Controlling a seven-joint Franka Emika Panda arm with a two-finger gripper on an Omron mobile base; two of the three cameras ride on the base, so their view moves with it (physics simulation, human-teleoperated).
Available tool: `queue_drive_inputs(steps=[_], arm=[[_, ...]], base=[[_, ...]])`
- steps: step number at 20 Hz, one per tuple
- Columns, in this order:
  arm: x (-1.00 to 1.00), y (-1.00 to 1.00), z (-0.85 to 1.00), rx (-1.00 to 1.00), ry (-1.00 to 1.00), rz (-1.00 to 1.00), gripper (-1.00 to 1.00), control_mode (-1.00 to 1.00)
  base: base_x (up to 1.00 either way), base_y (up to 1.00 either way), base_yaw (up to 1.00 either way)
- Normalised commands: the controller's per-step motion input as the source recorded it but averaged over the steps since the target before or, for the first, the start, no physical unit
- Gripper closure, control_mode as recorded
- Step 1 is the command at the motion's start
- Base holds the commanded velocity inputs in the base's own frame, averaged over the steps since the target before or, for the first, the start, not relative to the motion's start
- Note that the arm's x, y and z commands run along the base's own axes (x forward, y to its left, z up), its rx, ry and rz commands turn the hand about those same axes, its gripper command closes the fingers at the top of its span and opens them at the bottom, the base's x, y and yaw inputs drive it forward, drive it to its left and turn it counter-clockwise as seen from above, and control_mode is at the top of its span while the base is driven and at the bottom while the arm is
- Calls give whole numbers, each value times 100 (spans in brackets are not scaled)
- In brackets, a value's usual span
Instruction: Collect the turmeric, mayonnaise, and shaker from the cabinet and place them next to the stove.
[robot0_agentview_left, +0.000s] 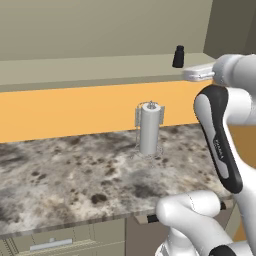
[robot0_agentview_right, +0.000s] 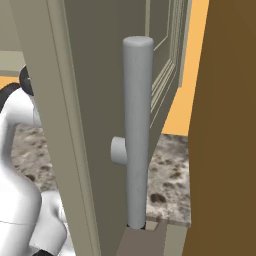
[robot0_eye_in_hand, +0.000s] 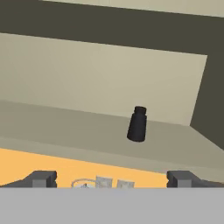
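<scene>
The shaker (robot0_agentview_left: 178, 56), a tiny black bottle with a narrower top, stands upright near the right end of the cabinet's open shelf (robot0_agentview_left: 90, 70). My gripper (robot0_agentview_left: 192, 75) hovers just in front of the shelf edge, slightly below and to the right of the shaker. In the hand view the shaker (robot0_eye_in_hand: 138, 124) sits ahead on the shelf (robot0_eye_in_hand: 52, 127), apart from my gripper (robot0_eye_in_hand: 112, 179), which is open with nothing between its widely spread fingertips (robot0_eye_in_hand: 43, 178). The turmeric, the mayonnaise and the stove are out of view.
A steel paper-towel holder (robot0_agentview_left: 150, 127) stands on the speckled granite counter (robot0_agentview_left: 65, 175) below the shelf, against the orange wall. An open cabinet door with a long grey bar handle (robot0_agentview_right: 137, 130) hangs close on the arm's right side. A brown panel (robot0_agentview_right: 225, 125) is further right.
</scene>
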Motion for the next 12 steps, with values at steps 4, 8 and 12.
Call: queue_drive_inputs(steps=[4,8,12], arm=[[15,-10,0,0,-15,0,-100,-100],[27,0,0,0,-9,0,-100,-100],[19,-1,0,0,0,-2,-100,-100]], base=[[0,0,0],[0,0,0],[0,0,0]])
